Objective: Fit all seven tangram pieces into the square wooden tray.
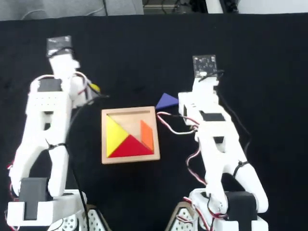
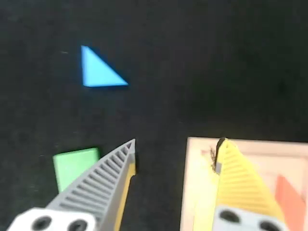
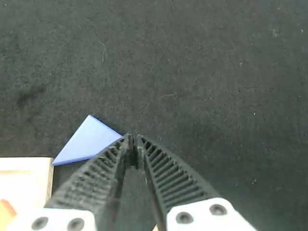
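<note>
The square wooden tray (image 1: 130, 158) lies mid-table and holds a yellow triangle (image 1: 114, 134), a red triangle (image 1: 132, 147) and an orange piece (image 1: 147, 134). A violet-blue triangle (image 1: 167, 100) lies off the tray's far right corner. My right gripper (image 3: 133, 140) is shut with nothing in it, its tips at the edge of that triangle (image 3: 87, 140). My left gripper (image 2: 177, 141) is open above the cloth by the tray's corner (image 2: 192, 147). Beside its grey finger (image 2: 103, 180) lies a green square (image 2: 72, 166). Farther off is a light blue triangle (image 2: 97, 72).
Black cloth covers the table. Both arm bases (image 1: 43, 207) stand at the near edge, and cables (image 1: 171, 126) hang between the right arm and the tray. Open cloth stretches beyond the tray toward the far edge.
</note>
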Robot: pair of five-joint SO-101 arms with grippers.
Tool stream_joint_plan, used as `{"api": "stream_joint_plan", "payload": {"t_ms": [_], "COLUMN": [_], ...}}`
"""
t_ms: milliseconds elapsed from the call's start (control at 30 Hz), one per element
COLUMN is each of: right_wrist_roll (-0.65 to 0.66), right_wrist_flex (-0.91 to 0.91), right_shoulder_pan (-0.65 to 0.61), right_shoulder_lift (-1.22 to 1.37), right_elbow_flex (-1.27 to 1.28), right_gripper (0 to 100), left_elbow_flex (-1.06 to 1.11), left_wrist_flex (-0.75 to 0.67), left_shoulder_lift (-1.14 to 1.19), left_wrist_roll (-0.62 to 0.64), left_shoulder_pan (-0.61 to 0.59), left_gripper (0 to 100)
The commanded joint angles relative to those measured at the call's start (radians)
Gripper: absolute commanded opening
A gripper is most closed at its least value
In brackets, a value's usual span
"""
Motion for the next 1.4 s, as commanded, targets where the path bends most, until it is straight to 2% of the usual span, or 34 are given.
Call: {"api": "stream_joint_plan", "payload": {"t_ms": [0,100,167,333,400,533,600,700,767,900,1033,1267,1367], "right_wrist_roll": [-0.003,0.048,0.063,0.064,0.064,0.064,0.064,0.064,0.064,0.064,0.066,0.071,0.114], "right_wrist_flex": [-0.021,-0.02,-0.011,0.287,0.39,0.448,0.465,0.473,0.494,0.529,0.674,0.825,0.89], "right_shoulder_pan": [0.009,0.002,-0.025,-0.097,-0.1,-0.074,-0.055,-0.044,-0.058,-0.069,-0.064,-0.064,-0.064], "right_shoulder_lift": [-0.031,-0.028,-0.013,0.147,0.246,0.401,0.449,0.542,0.618,0.794,0.92,0.983,0.967], "right_elbow_flex": [-0.008,-0.01,-0.024,-0.263,-0.386,-0.581,-0.677,-0.811,-0.898,-1.041,-1.176,-1.26,-1.253], "right_gripper": [1.2,1.4,4.4,16.3,17.5,17.3,14.2,0.4,4.4,0.8,1.1,1.1,1.1], "left_elbow_flex": [0.176,0.325,0.386,0.46,0.492,0.544,0.55,0.553,0.553,0.553,0.553,0.553,0.553], "left_wrist_flex": [-0.227,-0.477,-0.58,-0.631,-0.674,-0.761,-0.781,-0.79,-0.798,-0.796,-0.795,-0.795,-0.795], "left_shoulder_lift": [0.026,0.034,0.009,-0.101,-0.124,-0.127,-0.126,-0.126,-0.126,-0.126,-0.133,-0.137,-0.137], "left_wrist_roll": [-0.003,-0.003,0.0,0.104,0.124,0.124,0.124,0.124,0.124,0.123,0.124,0.124,0.124], "left_shoulder_pan": [0.101,0.082,0.062,0.021,-0.002,-0.002,-0.002,-0.004,-0.005,-0.005,-0.008,-0.01,-0.01], "left_gripper": [27,27,27,27,27,27,27,25,21,16,16,16,16]}}
